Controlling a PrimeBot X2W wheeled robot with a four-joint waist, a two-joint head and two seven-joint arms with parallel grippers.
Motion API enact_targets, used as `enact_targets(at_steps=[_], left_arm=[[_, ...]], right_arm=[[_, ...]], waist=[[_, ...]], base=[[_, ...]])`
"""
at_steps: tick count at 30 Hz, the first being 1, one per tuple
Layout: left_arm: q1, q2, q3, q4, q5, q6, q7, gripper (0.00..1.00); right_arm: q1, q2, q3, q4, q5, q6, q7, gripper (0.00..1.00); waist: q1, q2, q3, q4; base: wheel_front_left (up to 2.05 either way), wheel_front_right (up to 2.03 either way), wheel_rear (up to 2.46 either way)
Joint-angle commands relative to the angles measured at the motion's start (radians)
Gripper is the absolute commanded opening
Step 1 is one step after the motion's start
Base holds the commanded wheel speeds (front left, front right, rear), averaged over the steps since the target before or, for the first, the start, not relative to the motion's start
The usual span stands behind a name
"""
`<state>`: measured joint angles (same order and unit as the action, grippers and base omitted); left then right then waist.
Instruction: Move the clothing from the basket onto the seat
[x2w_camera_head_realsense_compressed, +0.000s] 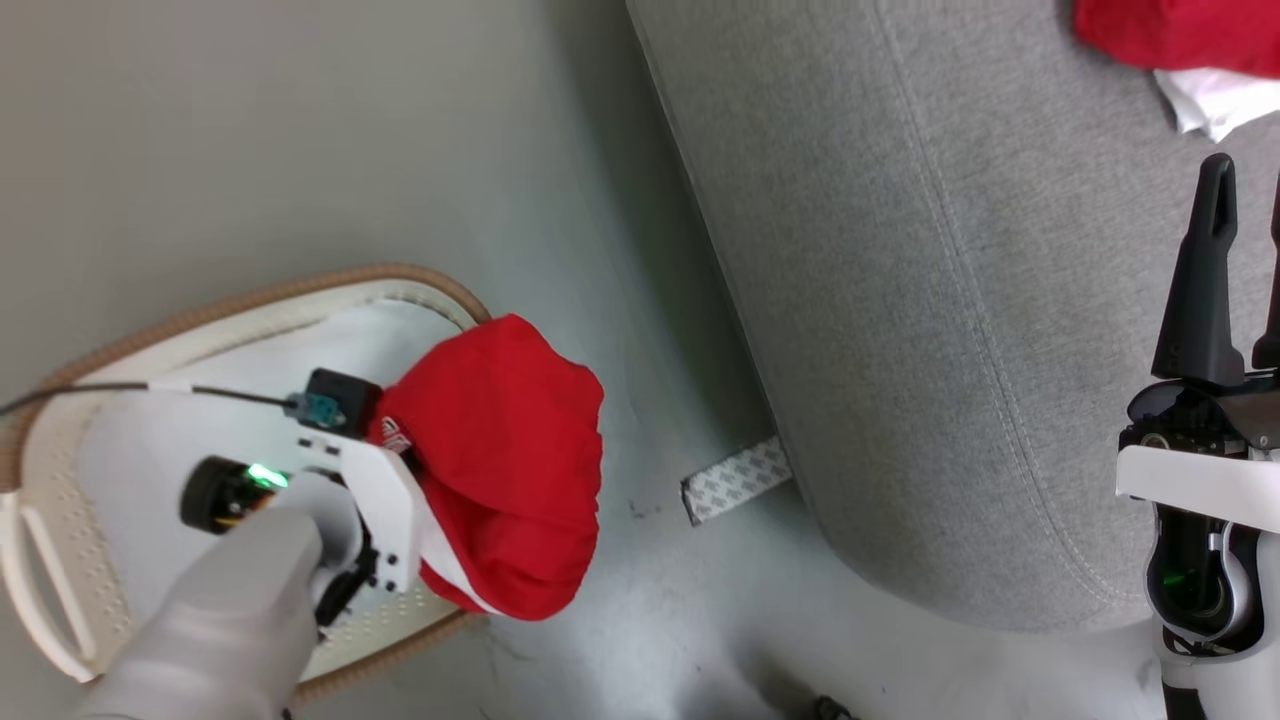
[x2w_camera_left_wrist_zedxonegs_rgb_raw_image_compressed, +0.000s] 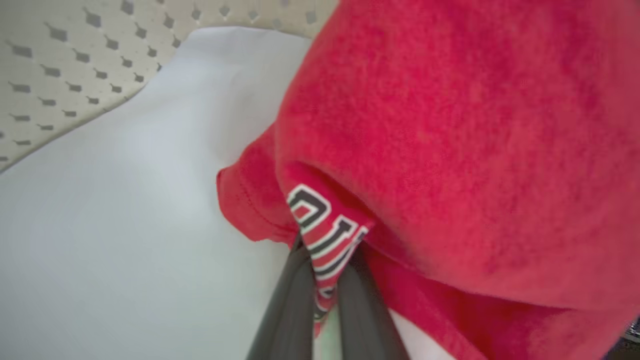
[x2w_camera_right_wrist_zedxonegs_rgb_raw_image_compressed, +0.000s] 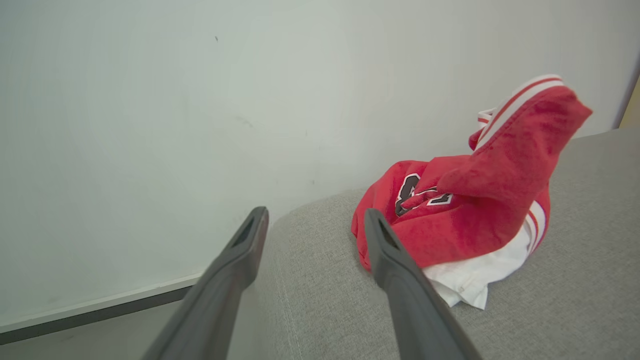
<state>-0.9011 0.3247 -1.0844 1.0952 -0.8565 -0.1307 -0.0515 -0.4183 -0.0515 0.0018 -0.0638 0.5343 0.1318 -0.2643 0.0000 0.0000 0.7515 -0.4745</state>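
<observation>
The cream basket with its tan rim stands on the floor at the lower left. My left gripper is shut on a lettered fold of a red garment, which bulges over the basket's right rim. The perforated basket wall lies behind it. The grey seat takes up the right. On it lies a second red garment with striped trim and a white inner part. My right gripper is open over the seat, short of that garment, its fingers apart and holding nothing.
A white sheet covers the basket's bottom. A patterned white strip lies on the grey floor at the seat's base. A pale wall with a dark baseboard stands beyond the seat.
</observation>
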Motion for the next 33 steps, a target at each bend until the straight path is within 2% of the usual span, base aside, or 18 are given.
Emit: enact_targets(at_steps=[1,11,23,27,33], left_arm=[[0.020,-0.008,-0.008,0.005,-0.021,0.001,-0.016,0.00],[0.066,-0.073,-0.056,-0.030,-0.081,0.001,-0.126,0.00],[0.141,-0.152,-0.102,-0.131,-0.146,0.000,-0.210,0.00],[0.158,-0.153,-0.059,-0.206,-0.118,0.000,-0.213,0.00],[0.221,-0.143,0.079,-0.341,-0.028,0.000,-0.214,0.00]], right_arm=[[-0.004,0.001,-0.001,0.007,-0.013,-0.002,0.000,1.00],[0.042,0.001,-0.008,0.029,-0.061,-0.002,0.000,1.00],[0.113,-0.049,-0.002,0.072,-0.104,-0.002,0.000,1.00],[0.145,-0.067,0.002,0.087,-0.093,-0.002,0.000,1.00],[0.201,-0.070,0.014,0.108,-0.075,-0.002,0.000,1.00]], waist=[[0.0000,0.0000,-0.041,0.017],[0.0000,0.0000,-0.215,0.082],[0.0000,0.0000,-0.486,0.228],[0.0000,0.0000,-0.567,0.273],[0.0000,0.0000,-0.669,0.330]], base=[[0.00,0.00,0.00],[0.00,0.00,0.00],[0.00,0.00,0.00],[0.00,0.00,0.00],[0.00,0.00,0.00]])
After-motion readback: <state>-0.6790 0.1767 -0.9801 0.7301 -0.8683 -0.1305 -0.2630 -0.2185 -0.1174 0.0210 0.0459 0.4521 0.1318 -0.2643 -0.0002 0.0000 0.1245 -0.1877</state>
